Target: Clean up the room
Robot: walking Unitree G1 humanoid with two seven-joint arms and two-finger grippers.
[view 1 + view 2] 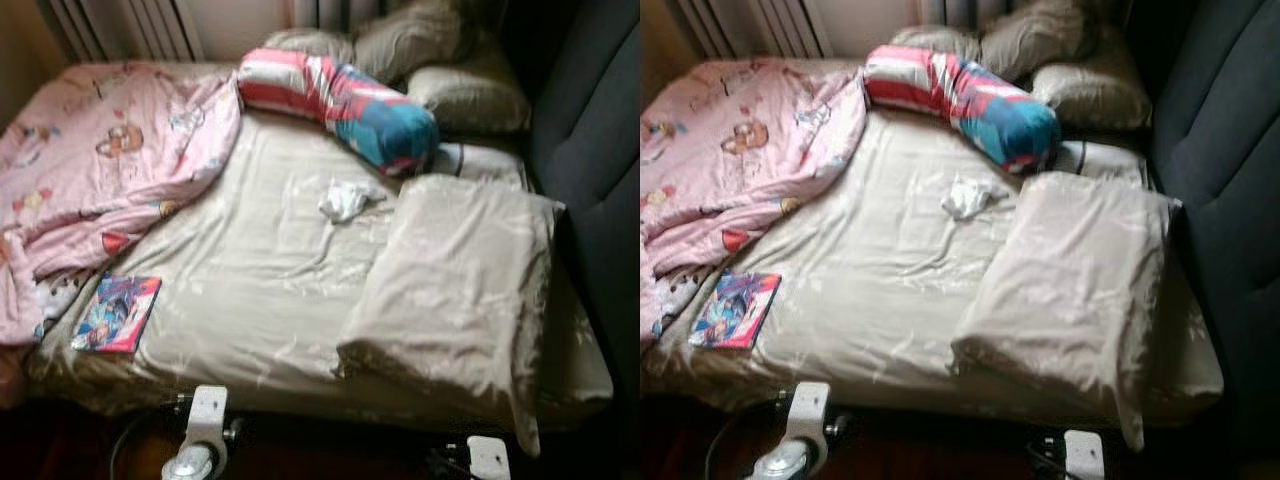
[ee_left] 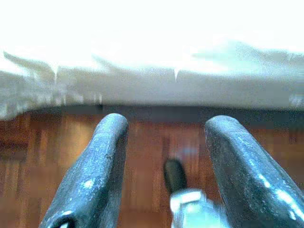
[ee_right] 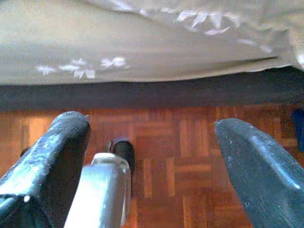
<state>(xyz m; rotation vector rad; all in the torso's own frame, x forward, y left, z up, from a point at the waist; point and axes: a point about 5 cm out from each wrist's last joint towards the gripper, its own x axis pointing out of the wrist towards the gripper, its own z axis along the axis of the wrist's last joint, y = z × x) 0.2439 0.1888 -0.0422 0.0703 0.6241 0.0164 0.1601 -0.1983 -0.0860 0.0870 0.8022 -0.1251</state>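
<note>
I see a bed covered by a beige sheet. With the crumpled white cloth near its middle as landmark: a pink printed blanket lies bunched well to its left; a striped red, white and blue bolster lies just behind it; beige pillows behind that; a beige pillow to its right; a colourful book at the near left edge.
</note>
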